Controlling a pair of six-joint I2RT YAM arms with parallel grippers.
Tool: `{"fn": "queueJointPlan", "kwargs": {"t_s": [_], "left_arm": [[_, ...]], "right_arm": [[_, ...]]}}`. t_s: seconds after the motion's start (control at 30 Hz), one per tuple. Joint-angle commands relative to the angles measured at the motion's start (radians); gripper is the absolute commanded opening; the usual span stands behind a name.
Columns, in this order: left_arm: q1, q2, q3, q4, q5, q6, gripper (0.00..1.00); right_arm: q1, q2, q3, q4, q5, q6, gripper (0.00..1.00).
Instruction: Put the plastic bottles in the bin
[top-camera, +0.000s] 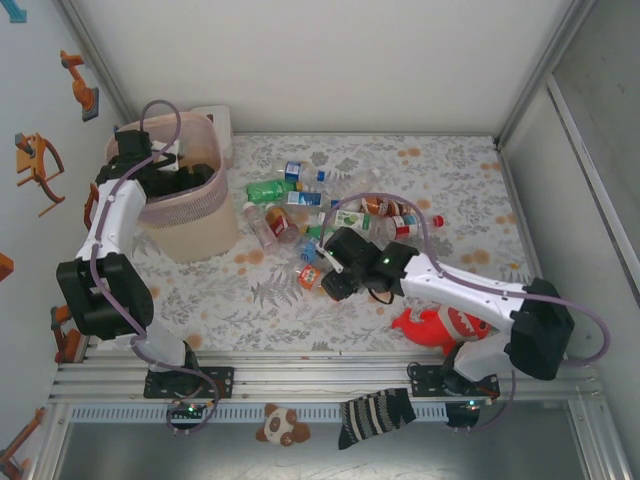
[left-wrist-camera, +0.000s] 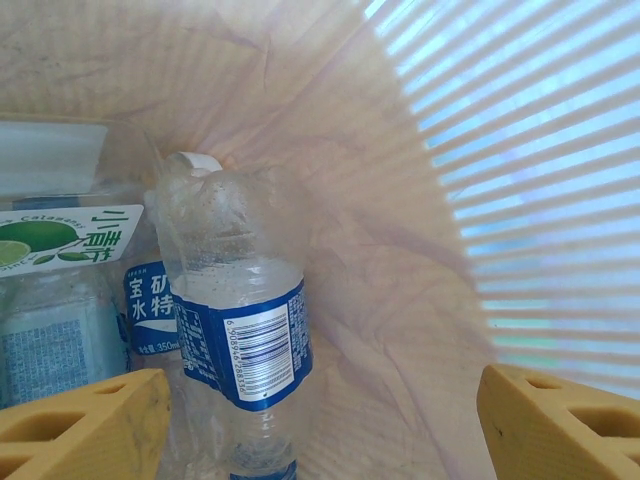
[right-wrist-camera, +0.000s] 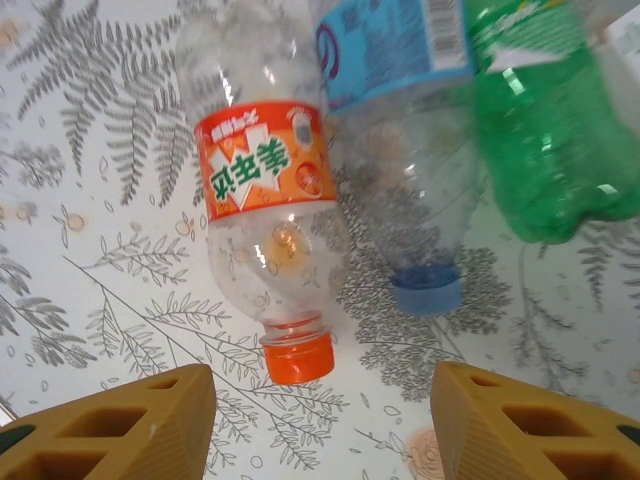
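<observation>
My left claw (left-wrist-camera: 320, 420) hangs released inside the mouth of the bin (left-wrist-camera: 400, 300), its fingers wide apart. A blue-labelled bottle (left-wrist-camera: 240, 340) lies below it against the pink wall. It sits close to one finger with clear space on the other side, so I am holding nothing. A lime-labelled bottle (left-wrist-camera: 60, 240) lies just beside it in the bin.

My right claw (right-wrist-camera: 325, 410) is also unclenched and hovers low over the counter (top-camera: 450, 180). The orange cap of an orange-labelled bottle (right-wrist-camera: 265, 180) points into the gap between my fingers, which do not touch it. Just beside that bottle lie a blue-capped bottle (right-wrist-camera: 420, 200) and a green bottle (right-wrist-camera: 540, 130). They sit at the near edge of the pile of bottles (top-camera: 300, 200), which lies near the bin.

I judge that one drop is done on the left and the next pick is lining up on the right. The right claw needs to move forward so its fingers pass the cap and straddle the body. It should then clench without nudging the neighbours.

My left arm rises from its base, folds at the elbow and bends its wrist down over the bin's rim. My right arm stretches low and leftward across the counter, above the red plush toy (top-camera: 440, 325).
</observation>
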Motion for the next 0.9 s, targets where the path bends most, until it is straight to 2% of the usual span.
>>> {"fn": "queueJointPlan", "kwargs": {"t_s": [0.0, 0.43, 0.87], "left_arm": [[0.011, -0.032, -0.016, 0.008, 0.023, -0.003, 0.8], [0.018, -0.048, -0.022, 0.017, 0.04, -0.011, 0.82], [0.022, -0.079, -0.041, 0.044, 0.039, -0.015, 0.82]], "right_arm": [[-0.003, 0.044, -0.036, 0.069, -0.046, -0.048, 0.58], [-0.003, 0.253, -0.057, 0.168, -0.067, -0.077, 0.58], [-0.004, 0.291, -0.089, 0.167, -0.071, -0.067, 0.44]]}}
